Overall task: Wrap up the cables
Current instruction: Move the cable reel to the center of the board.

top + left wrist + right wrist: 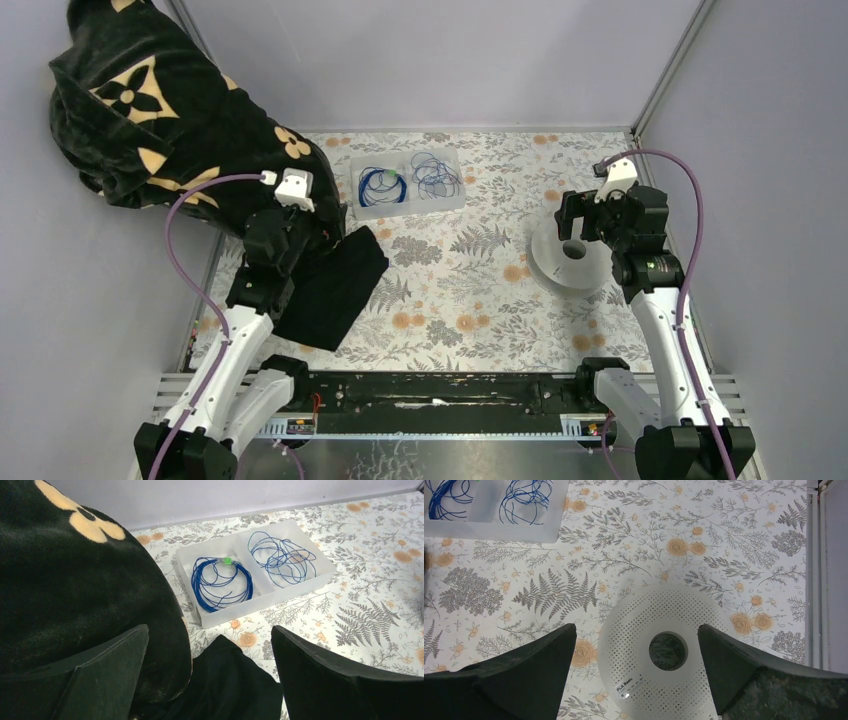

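The cables lie in a clear two-part tray [409, 208] at the back middle. A bright blue coil [383, 184] with a green tie fills the left part. A looser, darker blue cable [436, 176] fills the right part. In the left wrist view the coil [221, 580] and the loose cable [282, 557] lie ahead of my left gripper [210, 645]. It is open and empty, high over a black cloth [235, 680]. My right gripper [636, 640] is open and empty above a white perforated spool [644, 630]. Both cables show at its top left [524, 497].
A black blanket with beige flowers [150, 110] is heaped at the back left, touching my left arm. The black cloth [335, 285] lies on the floral table cover [460, 290]. The white spool [550, 262] sits at the right. Grey walls close in all round.
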Tool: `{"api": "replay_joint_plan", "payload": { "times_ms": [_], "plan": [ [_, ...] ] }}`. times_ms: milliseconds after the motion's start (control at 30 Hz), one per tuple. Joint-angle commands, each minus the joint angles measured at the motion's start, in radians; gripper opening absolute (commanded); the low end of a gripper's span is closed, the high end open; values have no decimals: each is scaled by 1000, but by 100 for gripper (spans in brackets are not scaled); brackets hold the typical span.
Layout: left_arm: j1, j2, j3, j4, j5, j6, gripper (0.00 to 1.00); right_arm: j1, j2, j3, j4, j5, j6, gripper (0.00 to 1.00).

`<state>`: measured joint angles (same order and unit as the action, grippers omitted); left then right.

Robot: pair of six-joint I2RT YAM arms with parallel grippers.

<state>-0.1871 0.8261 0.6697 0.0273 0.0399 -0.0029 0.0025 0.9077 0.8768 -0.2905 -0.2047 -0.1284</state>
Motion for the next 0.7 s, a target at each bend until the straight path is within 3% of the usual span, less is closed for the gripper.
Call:
{"api": "replay_joint_plan", "payload": {
  "times_ms": [0, 500, 667],
  "plan": [
    [11, -25, -19, 123, 27, -25, 100, 7, -31, -16, 81, -34, -7, 99],
    [30, -27, -17, 125, 55, -30, 100, 8, -35, -24, 89, -55, -27, 99],
    [39, -12, 2, 89, 73, -25, 100, 8, -24, 6, 20, -35, -80, 99]
  ]
}}
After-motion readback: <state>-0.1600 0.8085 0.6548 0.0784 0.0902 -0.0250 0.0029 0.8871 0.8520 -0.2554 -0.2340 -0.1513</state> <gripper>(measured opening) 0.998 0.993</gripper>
